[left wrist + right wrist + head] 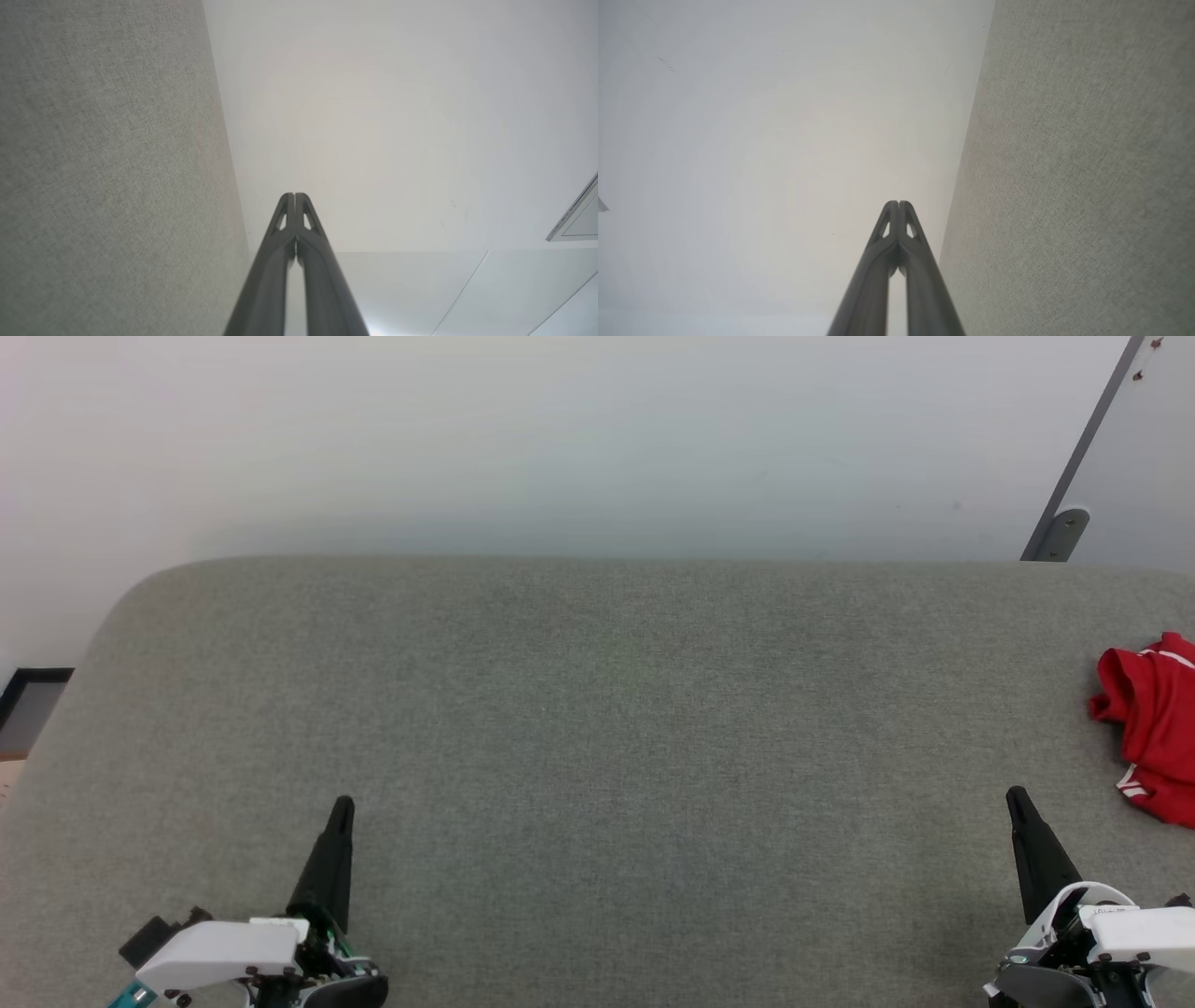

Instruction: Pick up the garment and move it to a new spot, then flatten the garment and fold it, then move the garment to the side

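Left claw (342,805) and right claw (1017,797) rest closed, empty; garment (1150,723) looks soft, light, crumpled, so pinch a raised fold near its edge.

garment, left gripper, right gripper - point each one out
garment (1150,709): head view, crumpled red body fabric
left gripper (343,805): head view, tips of its shut fingers
right gripper (1017,795): head view, tips of its shut fingers

The garment (1153,723) is cut off by the right edge.
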